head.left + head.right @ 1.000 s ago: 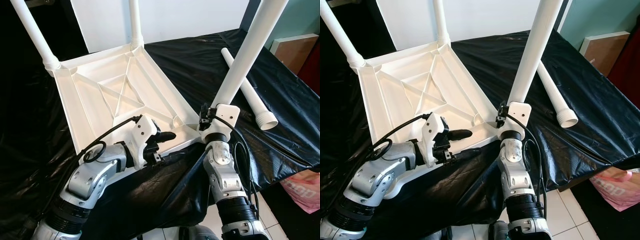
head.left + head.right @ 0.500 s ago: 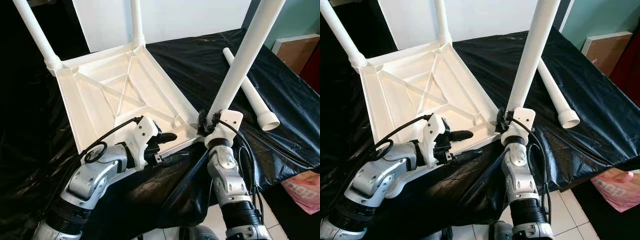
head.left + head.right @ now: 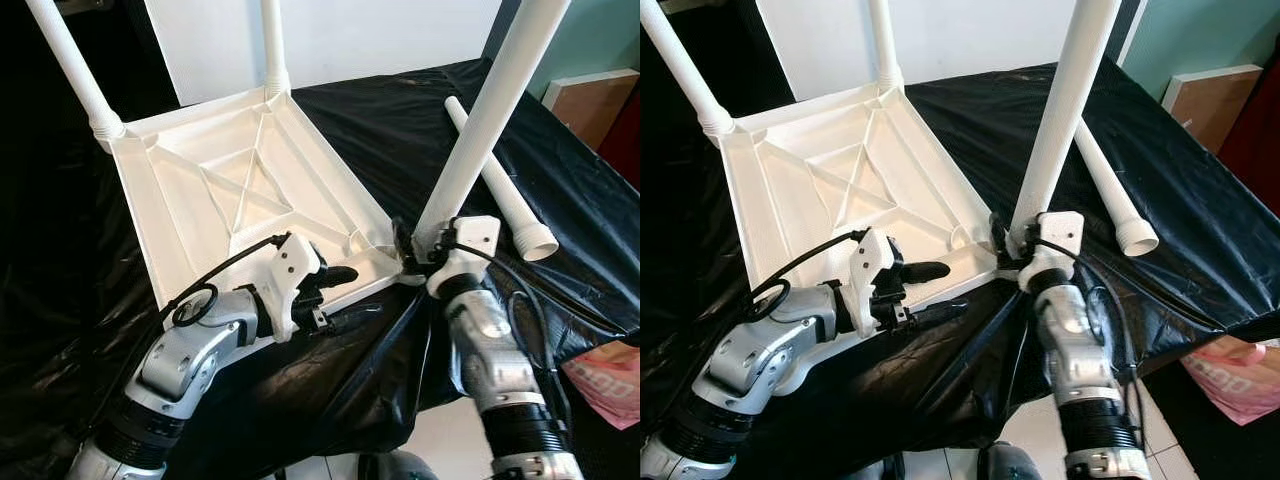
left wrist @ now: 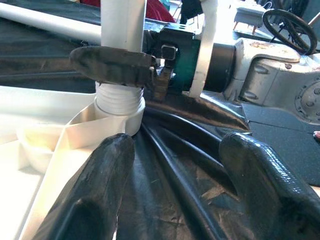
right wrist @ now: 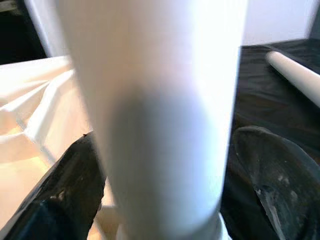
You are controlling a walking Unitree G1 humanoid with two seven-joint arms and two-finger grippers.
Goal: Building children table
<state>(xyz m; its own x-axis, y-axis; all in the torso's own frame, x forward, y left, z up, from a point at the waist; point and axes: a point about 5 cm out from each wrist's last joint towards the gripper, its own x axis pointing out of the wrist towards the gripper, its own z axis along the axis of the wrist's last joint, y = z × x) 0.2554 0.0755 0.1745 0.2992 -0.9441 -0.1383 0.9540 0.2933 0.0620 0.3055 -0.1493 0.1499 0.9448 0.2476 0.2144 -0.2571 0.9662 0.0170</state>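
An upturned white plastic table top [image 3: 180, 200] lies on a black sheet. Two white legs stand in its far corners [image 3: 65, 65] [image 3: 272, 45]. A third leg [image 3: 480, 120] stands upright in the near right corner socket [image 4: 117, 107]. My right gripper [image 3: 415, 245] is open around this leg just above the socket, with the leg [image 5: 160, 125] between its fingers [image 5: 65, 190]. My left gripper [image 3: 345, 293] is open at the top's front edge, one finger over the white rim and the other over the sheet. A loose fourth leg [image 3: 500, 180] lies on the sheet to the right.
The black sheet [image 3: 420, 110] hangs over the table's near and right edges. A pink bag [image 3: 605, 375] lies on the tiled floor [image 3: 1160, 420] at the lower right. A brown board [image 3: 590, 100] leans at the far right, and a white panel [image 3: 350, 40] stands behind.
My right forearm and wrist have swung to the right while the gripper stays on the near right leg. The left gripper and the table top have hardly moved.
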